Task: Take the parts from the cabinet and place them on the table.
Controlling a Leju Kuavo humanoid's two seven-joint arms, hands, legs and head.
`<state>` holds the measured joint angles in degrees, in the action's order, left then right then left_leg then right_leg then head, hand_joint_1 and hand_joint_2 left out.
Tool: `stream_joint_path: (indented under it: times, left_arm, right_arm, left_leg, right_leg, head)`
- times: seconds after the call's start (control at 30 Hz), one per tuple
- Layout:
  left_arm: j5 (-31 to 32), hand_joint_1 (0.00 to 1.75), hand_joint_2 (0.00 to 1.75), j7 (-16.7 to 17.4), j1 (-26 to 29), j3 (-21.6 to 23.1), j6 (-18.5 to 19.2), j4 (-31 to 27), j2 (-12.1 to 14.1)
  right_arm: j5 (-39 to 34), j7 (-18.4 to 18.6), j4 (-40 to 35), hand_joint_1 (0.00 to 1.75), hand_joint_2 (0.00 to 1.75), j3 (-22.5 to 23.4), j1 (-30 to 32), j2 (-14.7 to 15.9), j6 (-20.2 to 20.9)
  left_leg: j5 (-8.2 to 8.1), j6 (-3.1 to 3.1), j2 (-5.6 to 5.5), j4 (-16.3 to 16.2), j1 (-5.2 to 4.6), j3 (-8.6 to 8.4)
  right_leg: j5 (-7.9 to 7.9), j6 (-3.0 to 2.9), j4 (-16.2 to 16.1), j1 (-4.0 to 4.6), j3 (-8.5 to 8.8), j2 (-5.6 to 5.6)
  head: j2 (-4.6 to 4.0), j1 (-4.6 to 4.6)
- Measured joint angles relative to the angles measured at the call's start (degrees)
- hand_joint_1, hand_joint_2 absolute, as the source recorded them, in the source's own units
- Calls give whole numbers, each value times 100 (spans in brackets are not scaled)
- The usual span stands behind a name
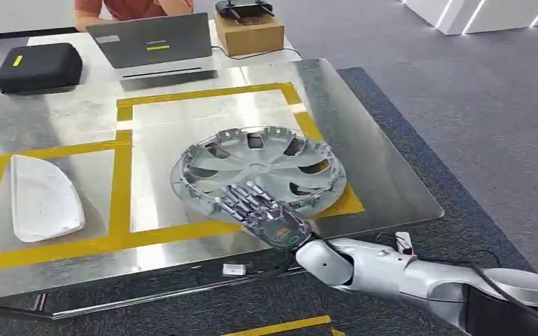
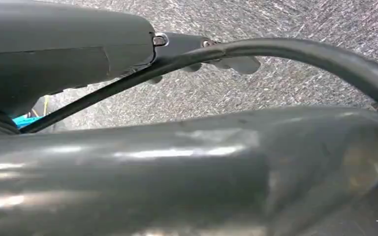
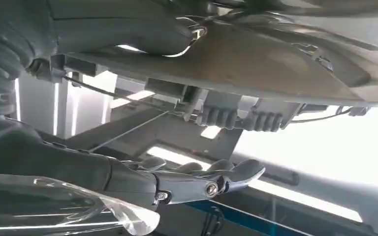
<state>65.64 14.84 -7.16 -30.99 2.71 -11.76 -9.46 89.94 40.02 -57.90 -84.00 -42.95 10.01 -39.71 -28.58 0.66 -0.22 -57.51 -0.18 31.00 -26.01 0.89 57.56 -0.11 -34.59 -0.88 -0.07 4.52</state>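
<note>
On the far left of the counter [image 1: 56, 280] you see a black zipped case [image 1: 38, 66], shut, so you cannot tell what it holds. Nearer the front edge, a white curved panel part [image 1: 44, 199] lies flat inside the left yellow-taped box [image 1: 120, 183], well apart from everything else.

Moving right, an open grey laptop [image 1: 155, 40] stands at the back of the counter with a person [image 1: 132, 7] in a red top seated behind it. Beside it sits a cardboard box [image 1: 249, 31], closed, with a black controller [image 1: 245, 8] resting on its lid.

In the middle, the silver hubcap [image 1: 256, 164] is held tilted over the counter, filling the near right corner of the large taped box and overlapping the yellow tape there. Your right robot hand [image 1: 263, 210] reaches in from the lower right and holds the hubcap's near rim, fingers stretched out flat over the spokes; the right wrist view looks from beneath the rim and shows the fingers [image 3: 211, 182] below the part's edge in the picture, so the hand appears to grip the rim between thumb and fingers.

The left robot hand [image 2: 211, 51] shows in the left wrist view hanging over grey carpet [image 2: 275, 83], its fingers mostly hidden behind the arm and a black cable [image 2: 295, 49]; you cannot tell whether they are apart or together.
</note>
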Motion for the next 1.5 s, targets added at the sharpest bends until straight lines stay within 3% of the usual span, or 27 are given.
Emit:
stream_joint_path:
  times: [0.63,1.27,1.5]
  left_arm:
    - [35,0,0,-74,-5,9,0,0,-9]
    - [100,0,0,-107,-108,188,111,0,-70]
    - [103,0,0,-107,-133,212,135,0,-74]
  right_arm:
    - [0,-7,-44,0,175,-249,-437,0,0]
    - [-2,-739,-916,0,175,-352,-1011,-146,0]
    - [-2,-785,-1034,0,175,-352,-1085,-173,0]
  left_leg:
    - [5,1,1,0,0,0]
    - [5,1,1,0,1,0]
    - [5,1,1,0,1,0]
  right_leg:
    - [6,-3,1,0,0,-1]
    - [6,-3,1,1,-1,-1]
    - [6,-3,1,1,-1,-1]
  head:
    - [0,-2]
    - [0,-2]
    - [0,0]
